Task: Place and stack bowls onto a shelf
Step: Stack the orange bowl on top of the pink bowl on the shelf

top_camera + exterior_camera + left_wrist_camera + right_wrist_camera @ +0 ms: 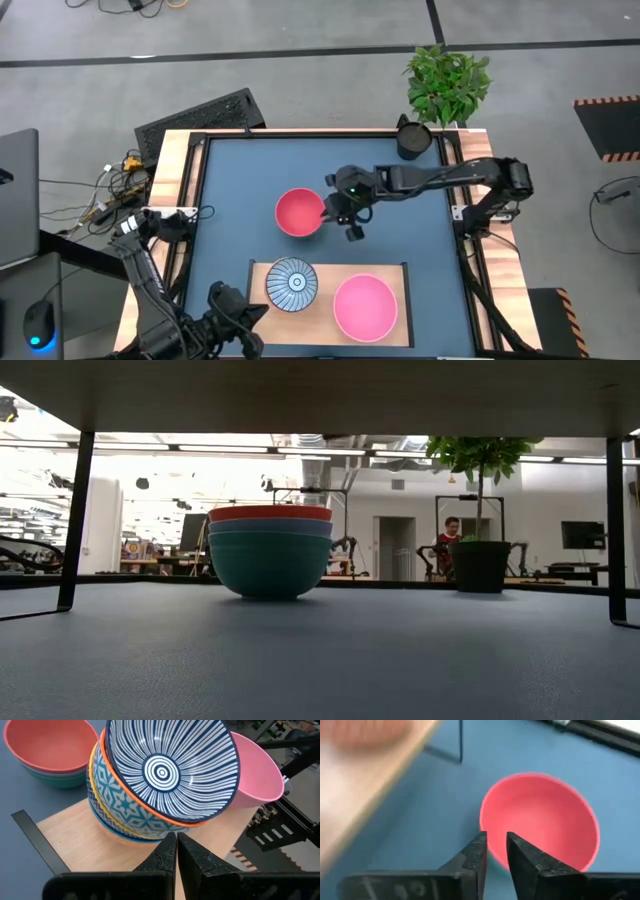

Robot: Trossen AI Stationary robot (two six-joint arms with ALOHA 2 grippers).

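Observation:
A red bowl (300,212) tops a stack with a green bowl at the bottom (270,565), standing on the dark blue tabletop. My right gripper (347,218) is at that stack's right side, its fingers a little apart (496,847) over the red bowl's rim. On the pale wooden shelf (325,268) stand a stack of patterned bowls topped by the blue-and-white striped one (291,283) and a pink bowl (364,307). My left gripper (176,845) is shut, near the table's front left, pointing at the patterned stack (165,770) without touching it. My right gripper comes slanting down from the table's right at the red bowl's rim (490,856), one finger to each side of it. Whether the fingers touch the rim I cannot tell.
A potted plant (448,82) stands at the far right corner. The shelf rests on thin dark legs (76,520) above the tabletop. Bare blue tabletop (240,180) lies left of and beyond the red stack.

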